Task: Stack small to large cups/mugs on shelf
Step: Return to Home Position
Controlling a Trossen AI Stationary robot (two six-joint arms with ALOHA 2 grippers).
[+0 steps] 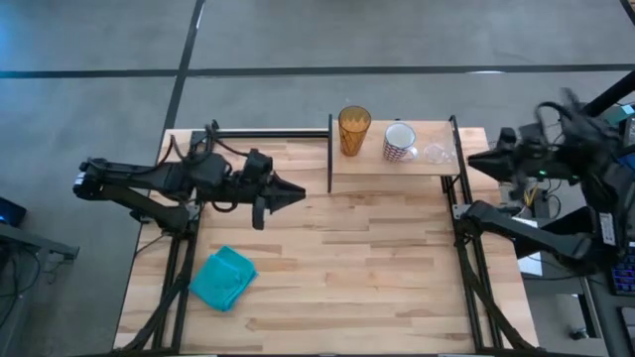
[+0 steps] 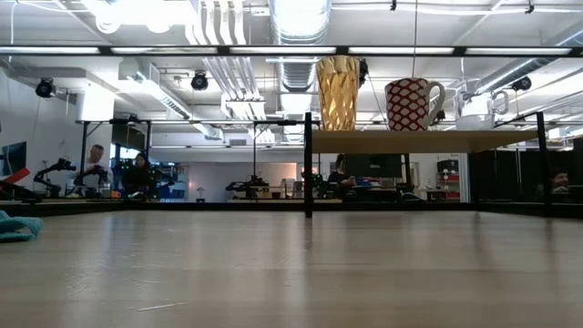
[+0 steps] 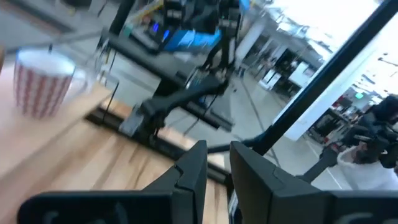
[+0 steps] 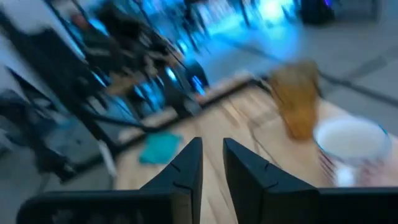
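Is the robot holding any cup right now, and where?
Nothing is held. The left tool and right tool are both empty and slightly open. The tumbler, mug and glass stand free on the shelf.

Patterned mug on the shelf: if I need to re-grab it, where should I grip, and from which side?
Probably pinch the rim wall of the mug from above, on the side facing the amber tumbler. It stands upright with its mouth open. Its handle points toward the clear glass cup, which sits close by, so that side looks crowded.
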